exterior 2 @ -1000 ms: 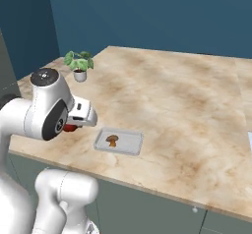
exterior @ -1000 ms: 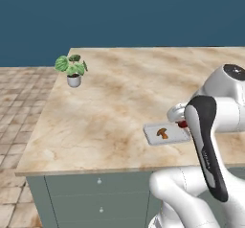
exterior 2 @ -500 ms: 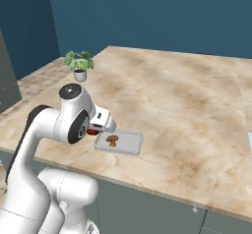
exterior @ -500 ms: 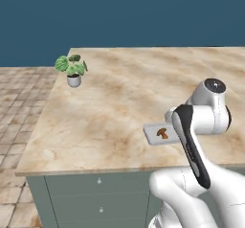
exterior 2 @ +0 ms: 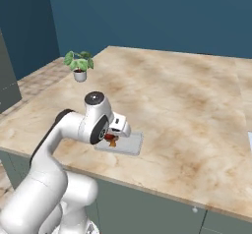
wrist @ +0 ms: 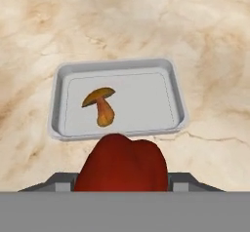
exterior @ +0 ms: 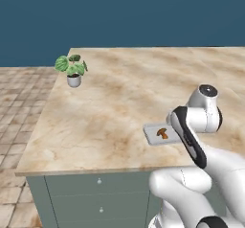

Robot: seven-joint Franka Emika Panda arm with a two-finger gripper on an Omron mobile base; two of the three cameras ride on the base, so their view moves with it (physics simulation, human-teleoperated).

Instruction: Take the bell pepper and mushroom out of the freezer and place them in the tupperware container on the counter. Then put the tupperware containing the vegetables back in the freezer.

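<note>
- Gripper (wrist: 121, 184) clamped on bell pepper (wrist: 122, 164), hovering over counter (wrist: 205, 41).
- Just ahead: tupperware container (wrist: 179, 110), long axis crosswise.
- Mushroom (wrist: 100, 105) lying inside, stem toward hand, cap away.

In the hand view the bell pepper (wrist: 121, 164) fills the lower centre; the grey band cuts off its underside, and the gripper (wrist: 121, 183) fingertips show on either side of it, but we cannot see the contact points. From the left base, the arm's forearm hides the right part of the tupperware container (exterior: 154, 135); the mushroom (exterior: 162, 133) is a small brown-orange shape, cap and stem discernible. From the right base, the wrist masks the tray's left end, with red and orange slivers at its edge. The worktop (exterior 2: 187, 115) runs off the frame on the right.
</note>
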